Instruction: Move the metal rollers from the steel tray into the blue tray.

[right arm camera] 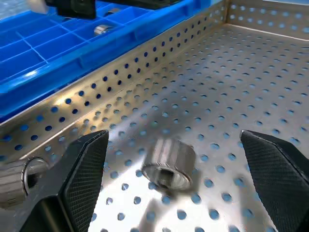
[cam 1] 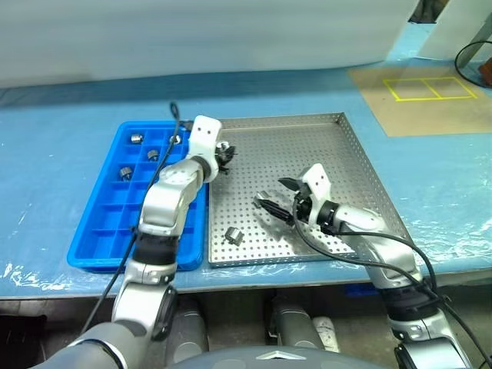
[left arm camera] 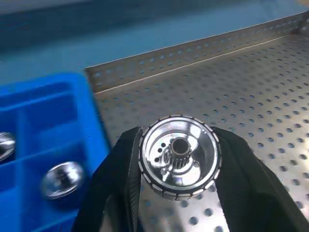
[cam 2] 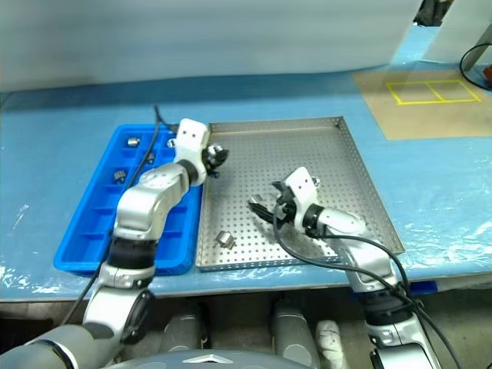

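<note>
The right gripper (right arm camera: 169, 193) hangs low over the steel tray (cam 1: 338, 150) with its jaws spread wide and nothing between them. One metal roller (right arm camera: 169, 164) lies on its side on the perforated floor just ahead of the gap between those jaws, clear of both fingers (right arm camera: 84, 179). A second roller (right arm camera: 17, 182) lies outside the jaw on the blue-tray side, close against the tray's perforated rim. In the head views a roller (cam 1: 234, 236) lies near the front edge of the steel tray, between the right gripper's jaws and the blue tray (cam 1: 88, 250).

Further out, the left gripper (left arm camera: 178, 166) has its jaws closed on a roller (left arm camera: 179, 163), pinching the ribbed outer wall from both sides so that the open face with its small toothed hub looks back toward the wrist. Held clear of the floor, it sits over the steel tray close to the rim that borders the blue tray. Beyond and to one side of these jaws, the blue tray's compartments hold rollers already set down (cam 1: 136, 139), each in a cell of its own at the far end. Both trays rest side by side on a blue-covered surface (cam 1: 61, 123).
</note>
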